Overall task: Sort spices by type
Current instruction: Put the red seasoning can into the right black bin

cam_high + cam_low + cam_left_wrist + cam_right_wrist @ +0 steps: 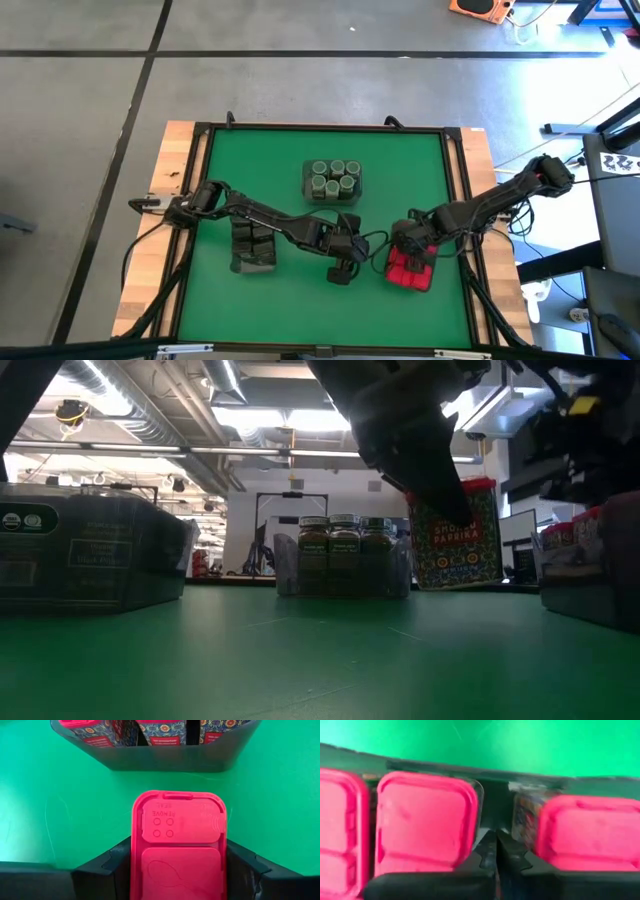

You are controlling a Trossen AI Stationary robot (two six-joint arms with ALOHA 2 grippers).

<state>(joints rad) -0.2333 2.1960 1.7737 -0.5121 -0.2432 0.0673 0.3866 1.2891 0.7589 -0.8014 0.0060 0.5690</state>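
A red box (180, 835) with a flat lid sits between the fingers of my left gripper (345, 265), right of the table's middle; the low view shows its patterned side (458, 545). Just beyond it stands a grey tray (170, 760) of red boxes (408, 270). My right gripper (495, 847) is shut above that tray, its tips over the gap between two red boxes (425, 820). Round grey-green jars (331, 180) stand in a tray at the far middle. Dark tins (253, 247) fill a tray at the left. My left gripper pinches the red box by two opposite sides (134, 870), just below its lid, one finger (112, 867) on each side. The fingers slant down from the table's left. The box stands upright in the hold, its lid up, its bottom seemingly clear of the mat in the low view. My right gripper: I cannot tell whether its shut tips touch the boxes on either side.
The green mat (250, 170) lies bare at the far left and along the near edge. A raised dark frame (320, 128) runs round the mat. The tin tray (90, 550) and the red-box tray (590, 575) flank the middle in the low view.
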